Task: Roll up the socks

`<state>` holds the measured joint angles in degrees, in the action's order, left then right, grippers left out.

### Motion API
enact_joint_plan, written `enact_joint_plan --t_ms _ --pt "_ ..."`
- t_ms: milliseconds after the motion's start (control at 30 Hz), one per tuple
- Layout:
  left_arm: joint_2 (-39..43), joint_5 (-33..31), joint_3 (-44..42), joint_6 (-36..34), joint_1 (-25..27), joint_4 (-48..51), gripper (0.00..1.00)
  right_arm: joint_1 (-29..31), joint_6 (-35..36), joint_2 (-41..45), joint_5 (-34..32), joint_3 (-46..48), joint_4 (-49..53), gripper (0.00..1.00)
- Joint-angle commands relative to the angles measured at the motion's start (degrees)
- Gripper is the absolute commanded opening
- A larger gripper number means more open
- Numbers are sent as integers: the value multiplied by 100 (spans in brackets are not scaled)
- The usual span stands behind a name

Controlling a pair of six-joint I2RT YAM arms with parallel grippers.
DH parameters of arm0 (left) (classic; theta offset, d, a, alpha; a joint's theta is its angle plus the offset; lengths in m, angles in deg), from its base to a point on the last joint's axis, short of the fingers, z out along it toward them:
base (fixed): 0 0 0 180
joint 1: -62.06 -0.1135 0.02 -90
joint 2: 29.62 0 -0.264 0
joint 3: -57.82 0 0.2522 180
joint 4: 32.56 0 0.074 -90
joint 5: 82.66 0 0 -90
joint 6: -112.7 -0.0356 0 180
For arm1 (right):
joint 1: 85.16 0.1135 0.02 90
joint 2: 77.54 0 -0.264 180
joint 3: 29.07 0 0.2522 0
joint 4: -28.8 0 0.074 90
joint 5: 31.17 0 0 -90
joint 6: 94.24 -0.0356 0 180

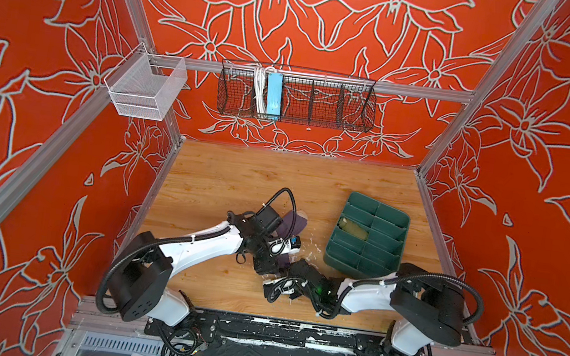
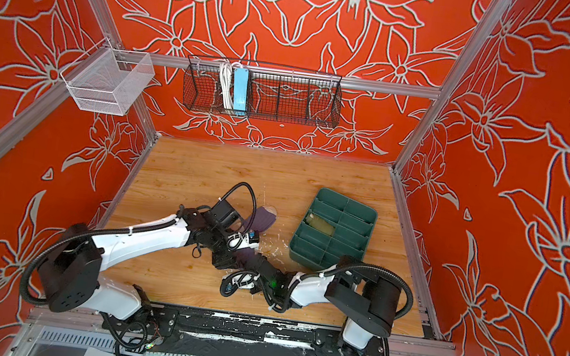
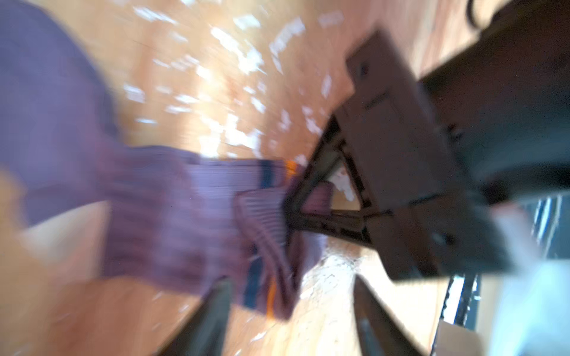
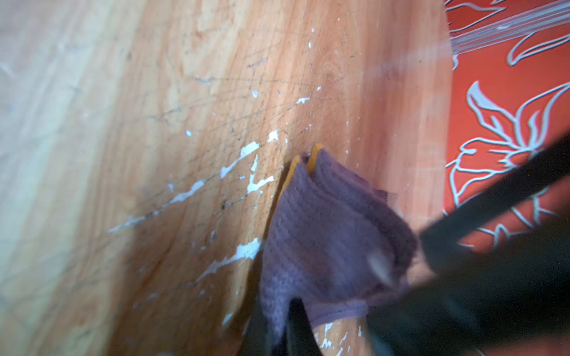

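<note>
Wooden table [image 1: 239,173]: scratched, with white flecks near centre. Dark green divided tray [image 1: 346,265] sits on the right half of the table, turned slightly askew. Purple sock [image 1: 294,221] lies on the table near centre, left of the tray and apart from it; its toe end points toward the back wall and its cuff end toward the front, largely hidden under the arms in both top views. Olive sock [image 1: 353,229] is bundled inside a compartment on the tray's left side, about midway along. Both grippers meet at the purple sock's cuff. Right gripper [image 4: 279,326]: jaws pinched together on a fold of the ribbed purple fabric, yellow cuff edge showing beyond. Left gripper [image 3: 293,320]: fingers [image 3: 216,314] spread apart and released, the striped cuff just beside one of them, not clamped. Left wrist view is motion-blurred, so finer contact cannot be judged.
</note>
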<state>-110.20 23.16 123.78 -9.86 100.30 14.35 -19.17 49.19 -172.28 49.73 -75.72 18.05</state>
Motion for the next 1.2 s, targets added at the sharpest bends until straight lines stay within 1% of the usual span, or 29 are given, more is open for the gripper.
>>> enact_joint_plan --t_ms 0,100,200,233,267,367,433,500,533,600,700,733,800,833,900,967,1000,1033,1067,1133,1167 --pt "672 -574 -137 39 -27 -322 76 18 -438 58 482 -152 1706 0" --pt "1539 -1325 -490 17 -27 -954 82 7 -628 61 741 -492 2482 0" --pt "2680 -2158 -828 -134 -35 -1780 93 -32 -887 35 1077 -884 3271 0" --pt "3051 -2403 -905 -251 -36 -2027 98 -64 -982 12 1234 -1060 3568 0" --pt "3382 -2559 -961 -438 -36 -2216 100 -91 -1062 -28 1396 -1254 3986 0" --pt "4044 -2676 -838 -1071 -34 -2303 100 -198 -1395 -218 1702 -1830 5029 0" --pt "4268 -2735 -624 -1485 -36 -2200 100 -294 -1588 -335 1861 -2115 5526 0" --pt "4383 -2800 -358 -1896 -36 -2085 100 -420 -1729 -424 2161 -2302 5934 0" --pt "4423 -2764 -168 -2037 -36 -2044 100 -499 -1810 -467 2312 -2384 6081 0" --pt "4447 -2489 255 -2302 -36 -1795 99 -684 -1992 -569 2691 -2583 6380 0" --pt "4331 -1394 1033 -2829 -36 -740 97 -1007 -2199 -782 3275 -2913 6745 0" --pt "4270 -990 1198 -3109 -29 -353 97 -1116 -2242 -845 3529 -3010 6844 0" --pt "4180 -455 1369 -3411 -12 271 95 -1296 -2278 -957 3972 -3157 6965 0" --pt "4152 -352 1359 -3469 27 482 93 -1380 -2242 -1027 4192 -3228 7039 0" --pt "4154 -456 1122 -3520 147 657 92 -1501 -2255 -1194 4364 -3380 7104 0" --pt "4234 -625 664 -3621 362 714 91 -1610 -2188 -1390 4578 -3565 7261 0" --pt "4279 -806 356 -3645 570 655 90 -1656 -2177 -1472 4673 -3640 7319 0" --pt "4304 -1028 44 -3647 853 608 89 -1689 -2110 -1563 4782 -3735 7434 0" --pt "4307 -1304 -249 -3792 1134 618 88 -1726 -2047 -1637 4883 -3814 7530 0" --pt "4202 -2140 -958 -3944 1998 474 87 -1794 -1988 -1810 5046 -3963 7703 0" --pt "4107 -2450 -1247 -4034 2394 414 86 -1805 -1968 -1872 5078 -4024 7756 0"
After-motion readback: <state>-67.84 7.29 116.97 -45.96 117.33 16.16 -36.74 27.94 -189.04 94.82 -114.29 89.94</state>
